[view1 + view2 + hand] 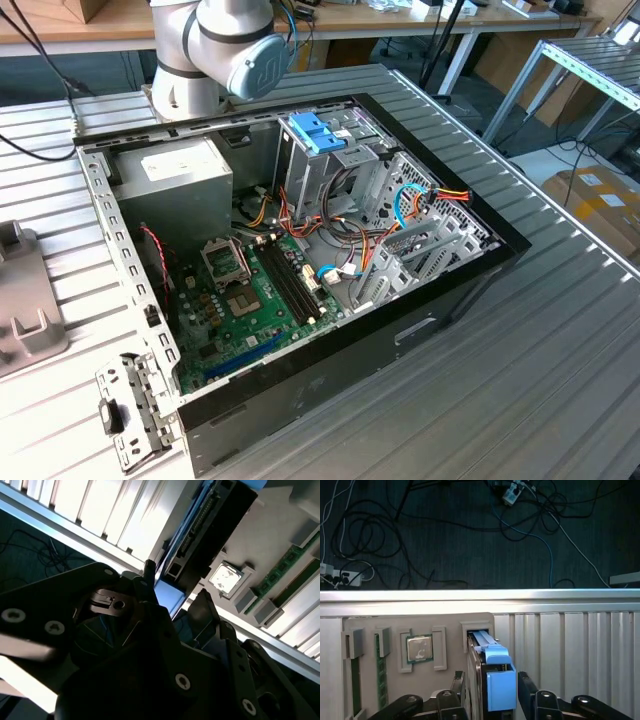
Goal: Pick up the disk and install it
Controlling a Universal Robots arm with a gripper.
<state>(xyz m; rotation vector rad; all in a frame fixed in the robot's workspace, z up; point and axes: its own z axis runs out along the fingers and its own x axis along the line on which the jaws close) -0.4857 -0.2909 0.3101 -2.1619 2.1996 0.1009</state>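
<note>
Claw (pixel 492 679) of mine sits astride the disk (pixel 496 655), which stands on edge in a slot of a grey tray (pixel 447 625) on the ribbed bench (pixel 570 645), near a square chip (pixel 419 647). Whether I am gripping the disk, I cannot tell.

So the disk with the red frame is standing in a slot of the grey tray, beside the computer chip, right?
Not quite: the frame is blue, not red. The first wrist view shows it: the disk with its blue frame stands on edge in a slot of the grey tray, beside the computer chip.
</note>
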